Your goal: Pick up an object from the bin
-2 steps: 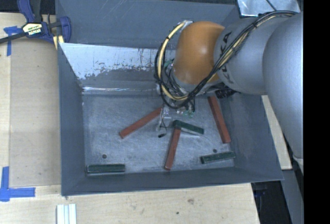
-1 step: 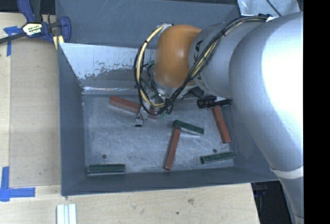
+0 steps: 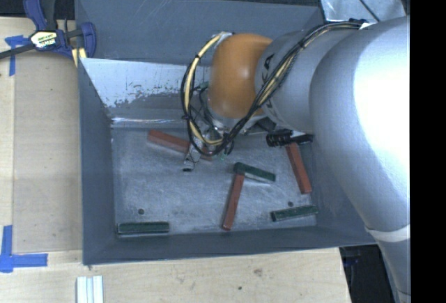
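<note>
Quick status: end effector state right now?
The end effector: cannot be told, open or closed. It sits at the right end of a red-brown stick at the back of the bin.

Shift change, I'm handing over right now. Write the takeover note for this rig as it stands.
Gripper: low over the back of the bin, at the right end of the back red-brown stick. No grip on it can be seen.
Other things on the floor: short green stick, slanted red-brown stick mid-floor, right red-brown stick, front-right green stick, front-left green stick.
Done: the arm is in the bin; nothing is seen lifted.
Left: close on one stick, likely the back one, and lift it out.
</note>
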Motion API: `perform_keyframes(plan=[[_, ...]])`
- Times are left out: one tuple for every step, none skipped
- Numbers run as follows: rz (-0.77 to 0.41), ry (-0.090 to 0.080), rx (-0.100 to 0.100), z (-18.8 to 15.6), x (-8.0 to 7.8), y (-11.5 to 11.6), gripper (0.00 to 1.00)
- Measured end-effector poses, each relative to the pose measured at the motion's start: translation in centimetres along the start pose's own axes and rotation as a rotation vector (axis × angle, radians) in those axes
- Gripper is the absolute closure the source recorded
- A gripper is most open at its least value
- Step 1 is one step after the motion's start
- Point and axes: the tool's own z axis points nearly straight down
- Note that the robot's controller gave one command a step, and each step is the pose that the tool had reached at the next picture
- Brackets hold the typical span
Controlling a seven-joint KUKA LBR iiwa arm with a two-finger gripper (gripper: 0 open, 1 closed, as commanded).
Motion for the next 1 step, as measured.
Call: perform_keyframes(plan=[[0.052, 0.000, 0.001, -19.94, -1.80, -0.99, 1.00]])
